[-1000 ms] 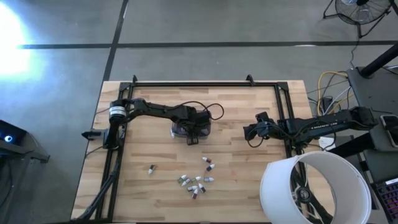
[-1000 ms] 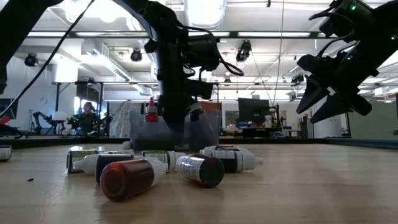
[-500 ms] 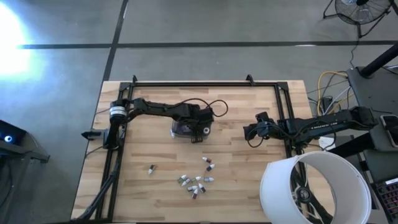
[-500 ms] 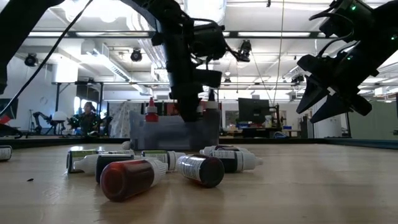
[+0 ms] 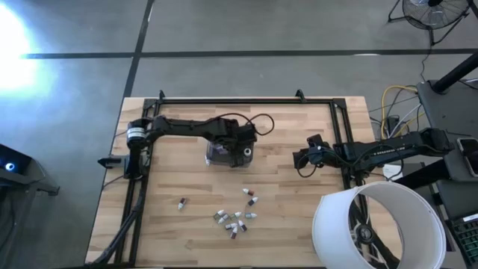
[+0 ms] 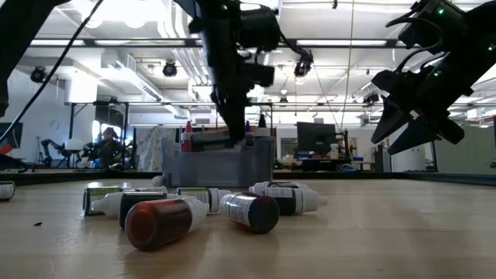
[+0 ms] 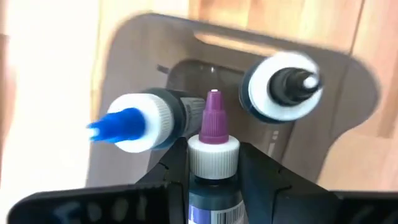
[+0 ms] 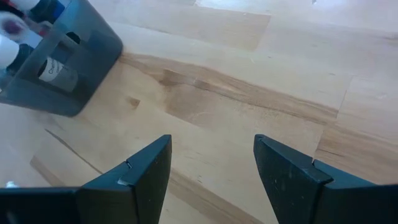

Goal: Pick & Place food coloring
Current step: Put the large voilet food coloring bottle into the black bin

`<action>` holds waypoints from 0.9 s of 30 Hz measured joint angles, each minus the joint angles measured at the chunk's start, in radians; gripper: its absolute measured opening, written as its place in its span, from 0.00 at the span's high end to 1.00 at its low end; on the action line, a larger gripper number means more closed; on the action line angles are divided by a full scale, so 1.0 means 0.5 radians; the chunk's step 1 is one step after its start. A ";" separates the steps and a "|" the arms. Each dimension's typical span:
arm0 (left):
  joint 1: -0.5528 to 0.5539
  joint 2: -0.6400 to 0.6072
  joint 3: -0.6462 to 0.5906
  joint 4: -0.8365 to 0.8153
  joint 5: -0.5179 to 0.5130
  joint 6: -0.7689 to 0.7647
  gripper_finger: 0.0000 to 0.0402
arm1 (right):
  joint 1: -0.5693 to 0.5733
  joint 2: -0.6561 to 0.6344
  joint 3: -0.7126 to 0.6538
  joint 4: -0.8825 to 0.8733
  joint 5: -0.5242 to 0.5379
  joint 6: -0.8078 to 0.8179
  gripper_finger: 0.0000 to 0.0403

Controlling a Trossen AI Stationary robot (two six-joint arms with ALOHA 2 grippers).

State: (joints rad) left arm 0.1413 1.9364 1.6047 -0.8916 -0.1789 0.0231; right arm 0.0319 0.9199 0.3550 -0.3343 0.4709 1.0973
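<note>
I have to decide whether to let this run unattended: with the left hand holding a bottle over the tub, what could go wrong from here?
1. The left hand grips a purple-capped bottle above the grey tub, where a blue-capped bottle lies across the inside; the new one may land on it and tip.
2. The hand sits close to the tub's rim, so it might nudge the tub.

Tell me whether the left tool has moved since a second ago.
Yes. In the low view the left tool has risen relative to the grey tub.
</note>
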 joint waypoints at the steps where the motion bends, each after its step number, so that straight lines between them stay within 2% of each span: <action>1: 0.000 -0.022 0.002 -0.011 -0.004 -0.034 0.84 | 0.000 0.000 0.000 0.002 -0.003 0.001 0.45; 6: -0.009 -0.183 0.000 -0.051 -0.030 -0.204 0.84 | -0.003 -0.002 0.000 0.008 -0.031 0.014 0.45; 10: -0.049 -0.344 -0.003 -0.023 -0.184 -0.313 0.84 | -0.004 -0.002 0.000 0.020 -0.049 -0.004 0.45; 15: -0.134 -0.564 -0.088 0.312 -0.309 -0.431 0.84 | -0.005 -0.002 -0.001 0.157 -0.085 -0.116 0.45; 20: -0.229 -0.800 -0.482 0.957 -0.411 -0.577 0.84 | -0.004 -0.001 0.000 0.361 -0.182 -0.274 0.45; 27: -0.332 -1.099 -1.213 1.888 -0.483 -0.923 0.84 | -0.014 0.000 -0.002 0.639 -0.301 -0.236 0.45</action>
State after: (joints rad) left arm -0.0249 1.3870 0.9980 0.0525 -0.4202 -0.4386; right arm 0.0246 0.9199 0.3542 -0.0150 0.3203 0.9793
